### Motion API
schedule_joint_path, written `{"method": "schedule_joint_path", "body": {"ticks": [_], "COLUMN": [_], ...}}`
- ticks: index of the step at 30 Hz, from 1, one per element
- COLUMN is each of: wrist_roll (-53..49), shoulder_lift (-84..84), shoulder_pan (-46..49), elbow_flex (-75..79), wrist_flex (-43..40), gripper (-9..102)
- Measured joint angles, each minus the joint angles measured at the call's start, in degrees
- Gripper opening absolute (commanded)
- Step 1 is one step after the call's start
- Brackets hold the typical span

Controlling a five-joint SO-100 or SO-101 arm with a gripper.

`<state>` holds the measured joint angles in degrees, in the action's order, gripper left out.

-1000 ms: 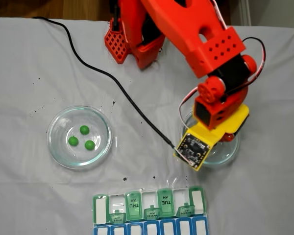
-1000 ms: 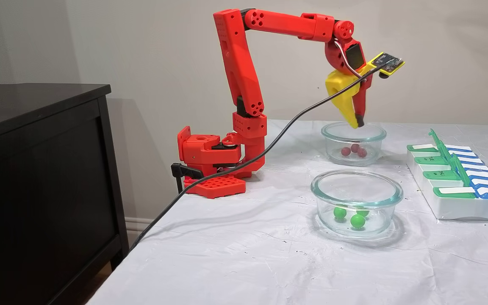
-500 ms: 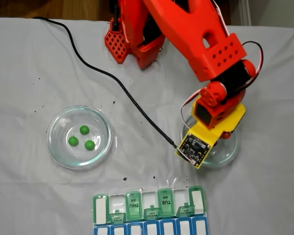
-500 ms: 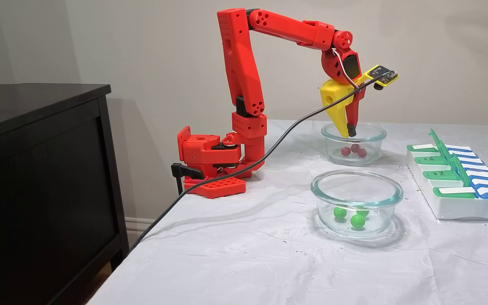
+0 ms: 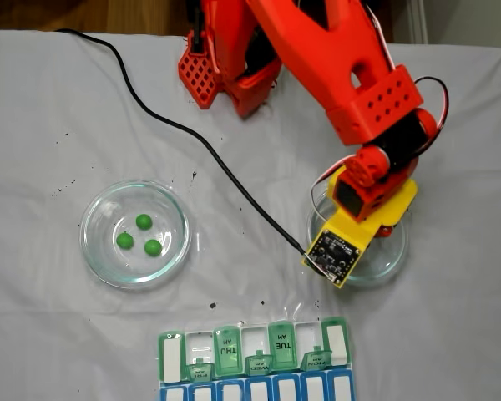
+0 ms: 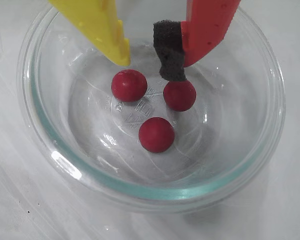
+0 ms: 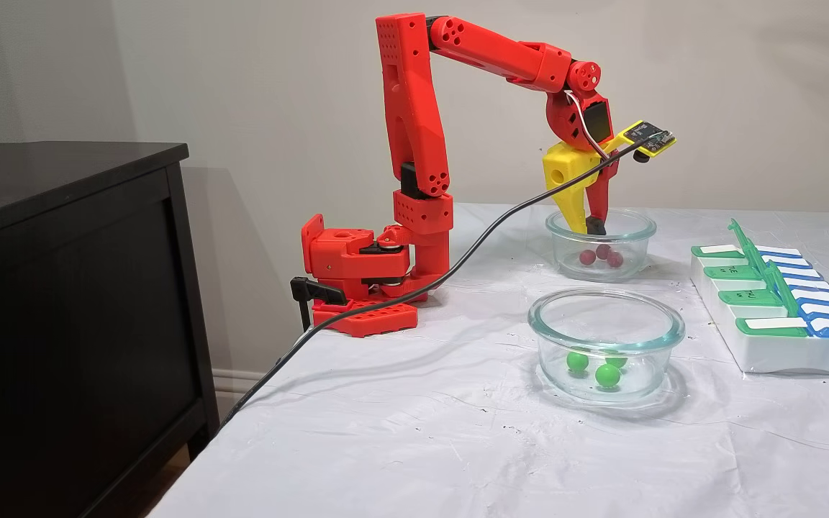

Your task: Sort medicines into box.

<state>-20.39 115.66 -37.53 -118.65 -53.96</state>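
Your tool (image 6: 152, 64) hung inside the glass bowl (image 6: 50, 150), fingers apart and empty, just above the three red pills (image 6: 156, 134).

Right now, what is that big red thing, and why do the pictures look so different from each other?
The big red thing is a robot arm bolted to a table with a white cloth. At its end is a hand with two fingers, one yellow and one red.

There are three cameras. One fixed view looks straight down at the table. Another fixed view looks from the side. The wrist view comes from a small camera that rides on the arm, so it sees the fingers up close.

On the table are two glass bowls. One bowl holds three green balls. The other bowl holds three dark red balls, and the hand is dipping into it. The fingers are apart and hold nothing. A pill box with green and blue lids waits nearby.
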Motion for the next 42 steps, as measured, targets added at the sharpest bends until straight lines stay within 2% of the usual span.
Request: {"method": "schedule_joint_path", "body": {"ticks": [16,42], "wrist_roll": [1.9,5.2], "shoulder_lift": [-2.5,-5.9], "shoulder_pan": [-0.5,-0.5], "elbow_flex": [0.0,1.1], "wrist_flex": [4.4,5.5], "gripper": [14,16]}}
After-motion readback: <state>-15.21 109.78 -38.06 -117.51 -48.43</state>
